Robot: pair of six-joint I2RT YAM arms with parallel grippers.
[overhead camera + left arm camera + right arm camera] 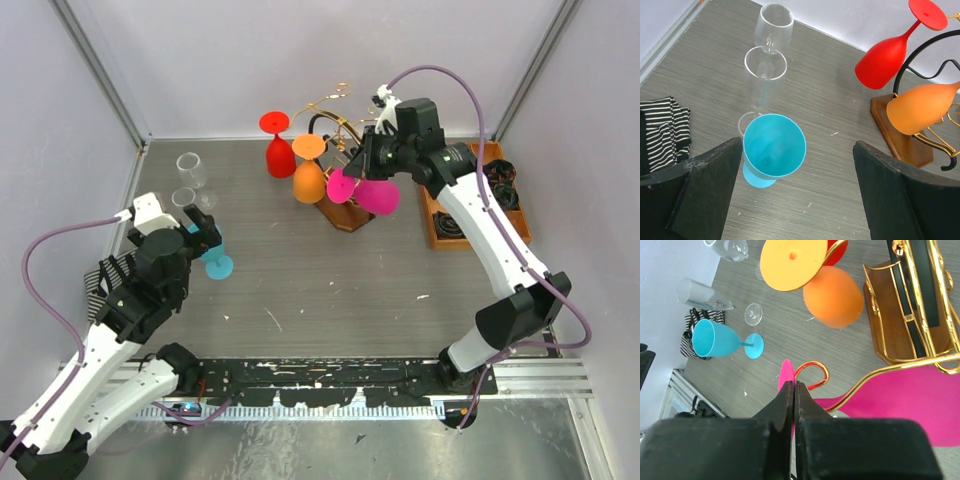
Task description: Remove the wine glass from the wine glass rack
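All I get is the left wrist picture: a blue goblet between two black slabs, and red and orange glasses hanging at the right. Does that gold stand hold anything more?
Observer: Yes. A pink glass is at the right side of the wine glass rack, outside your frame.
Operator: Is anything touching it?
Observer: The right gripper is. Its wrist camera shows the fingers pinched shut on the glass's pink foot.
Operator: And what is beyond the stand?
Observer: An orange-brown tray holding dark items lies to the right of the rack.
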